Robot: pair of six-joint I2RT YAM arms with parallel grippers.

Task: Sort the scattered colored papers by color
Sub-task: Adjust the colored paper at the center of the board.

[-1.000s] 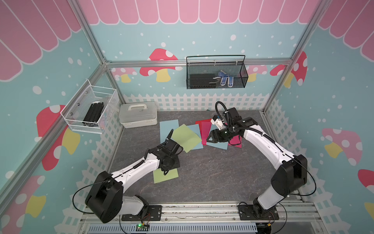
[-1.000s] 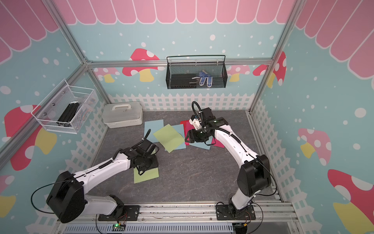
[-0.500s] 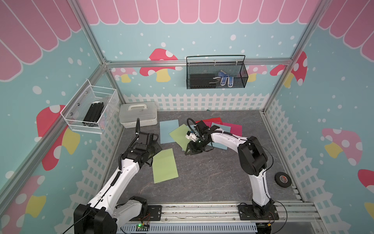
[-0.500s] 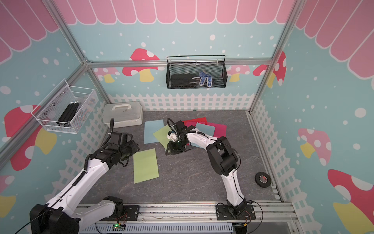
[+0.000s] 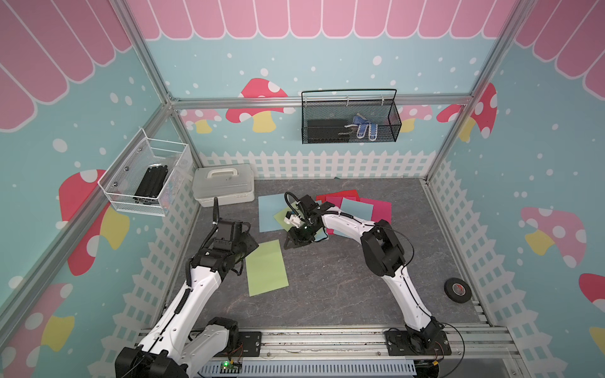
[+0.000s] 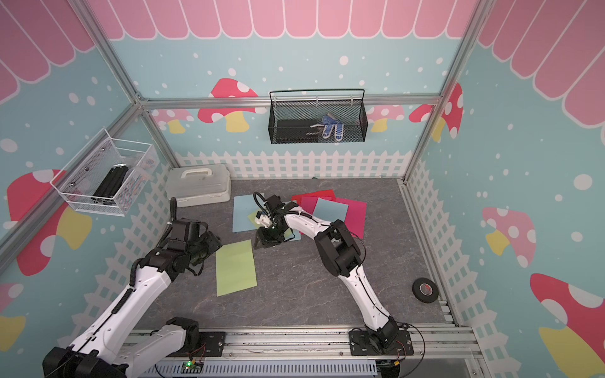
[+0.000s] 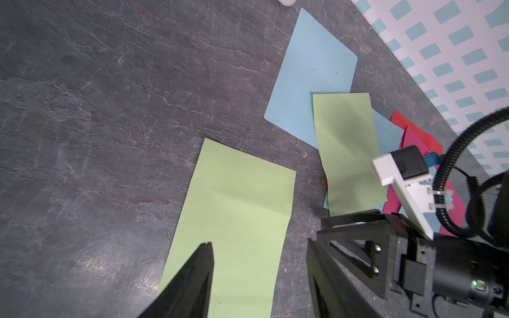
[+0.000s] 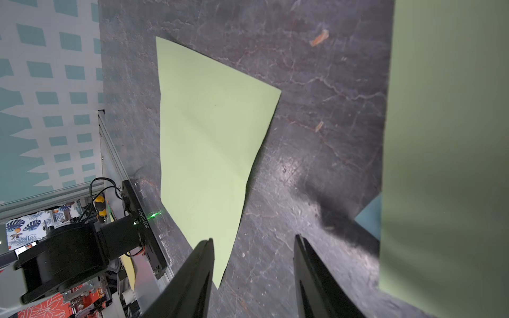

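One light green paper [image 5: 266, 271] lies flat on the grey floor at front left. My left gripper [image 7: 259, 243] hovers open over its back-left corner, holding nothing; in a top view the left gripper [image 5: 250, 247] is beside the sheet's corner. A second green paper [image 5: 281, 215] rests on a light blue paper [image 5: 269, 209]. My right gripper [image 8: 253, 238] stands open over bare floor between the two green sheets, just off the second sheet's end [image 7: 347, 154]. Further right lie a blue paper [image 5: 357, 207], a magenta paper [image 5: 381, 211] and a red paper [image 5: 337, 194], overlapping.
A white lidded box [image 5: 224, 188] stands at the back left. A black tape roll [image 5: 457, 288] lies by the right wall. Wire baskets hang on the back wall [image 5: 350, 126] and the left wall [image 5: 147, 178]. A white fence pattern lines the walls.
A second ago my left gripper was on the front green sheet and my right one at the red and blue pile. The left has drawn back left; the right has swung over to the second green sheet.
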